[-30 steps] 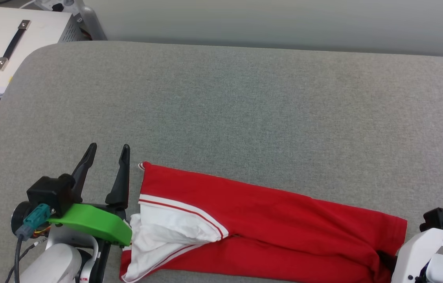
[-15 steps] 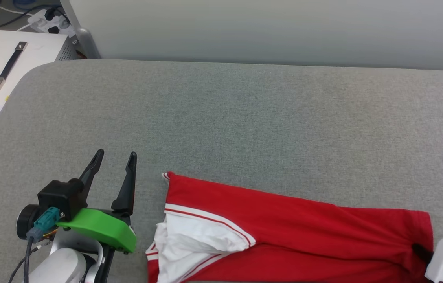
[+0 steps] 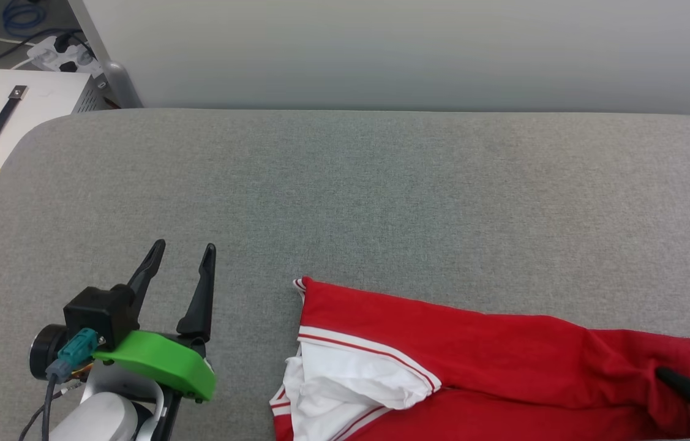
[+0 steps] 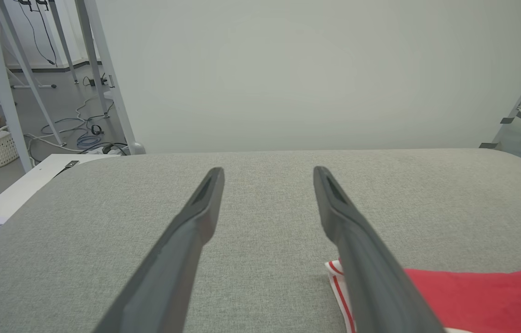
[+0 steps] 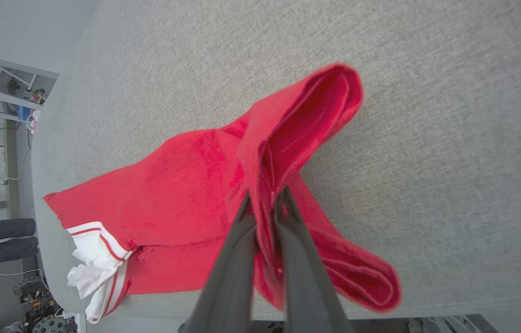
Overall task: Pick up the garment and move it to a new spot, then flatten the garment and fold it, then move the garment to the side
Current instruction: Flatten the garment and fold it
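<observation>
the right end effector (image 5: pixel 264 196) pinches the bunched hem of the garment (image 3: pixel 504 361), folded at the near edge of the surface (image 3: pixel 381 196); dragging could undo the fold or slip it free. the left end effector (image 3: pixel 185 246) gapes empty.

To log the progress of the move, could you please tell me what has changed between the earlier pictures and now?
The right gripper, shut on the hem of the garment, has dragged it toward the robot's right across the grey table, widening the gap to the left gripper. The head camera also shifted. Unchanged: the left gripper open and empty, the garment folded lengthwise.
</observation>
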`<state>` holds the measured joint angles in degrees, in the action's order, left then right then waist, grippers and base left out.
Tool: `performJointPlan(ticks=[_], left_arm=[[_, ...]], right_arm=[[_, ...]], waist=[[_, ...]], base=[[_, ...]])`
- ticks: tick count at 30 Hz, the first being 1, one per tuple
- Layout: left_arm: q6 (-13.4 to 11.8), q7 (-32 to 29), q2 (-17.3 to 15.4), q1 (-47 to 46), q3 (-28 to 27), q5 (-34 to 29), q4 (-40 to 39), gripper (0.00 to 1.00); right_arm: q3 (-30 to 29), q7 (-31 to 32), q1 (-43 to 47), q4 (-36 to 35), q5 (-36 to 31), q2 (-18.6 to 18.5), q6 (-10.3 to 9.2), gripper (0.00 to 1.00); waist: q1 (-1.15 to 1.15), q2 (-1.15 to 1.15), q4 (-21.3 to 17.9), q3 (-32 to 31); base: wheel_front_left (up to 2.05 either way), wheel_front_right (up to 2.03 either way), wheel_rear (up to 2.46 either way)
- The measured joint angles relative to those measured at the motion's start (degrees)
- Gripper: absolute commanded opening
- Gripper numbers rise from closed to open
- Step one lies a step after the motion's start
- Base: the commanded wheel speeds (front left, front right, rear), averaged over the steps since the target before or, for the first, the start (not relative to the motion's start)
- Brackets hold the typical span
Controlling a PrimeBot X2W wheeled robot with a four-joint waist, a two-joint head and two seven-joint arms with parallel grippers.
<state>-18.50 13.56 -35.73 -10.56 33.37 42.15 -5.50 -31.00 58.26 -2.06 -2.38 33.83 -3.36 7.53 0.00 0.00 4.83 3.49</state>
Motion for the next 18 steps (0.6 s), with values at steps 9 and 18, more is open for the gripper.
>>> performJointPlan(ticks=[9,18], left_arm=[[0.0,-0.5,0.2,0.0,1.2,0.0,0.5,1.0],[0.2,-1.2,0.9,-0.1,2.1,-0.2,0.6,1.0]], right_arm=[[5.8,3.7,-0.2,6.4,24.7,0.2,-0.01,0.0],[21.2,-4.4,-0.7,10.4,40.6,0.3,-0.01,0.0]], waist=[[0.0,0.0,1.0,-1.2],[0.0,0.0,3.1,-1.1]], base=[[0.0,0.0,0.0],[0.0,0.0,0.0]])
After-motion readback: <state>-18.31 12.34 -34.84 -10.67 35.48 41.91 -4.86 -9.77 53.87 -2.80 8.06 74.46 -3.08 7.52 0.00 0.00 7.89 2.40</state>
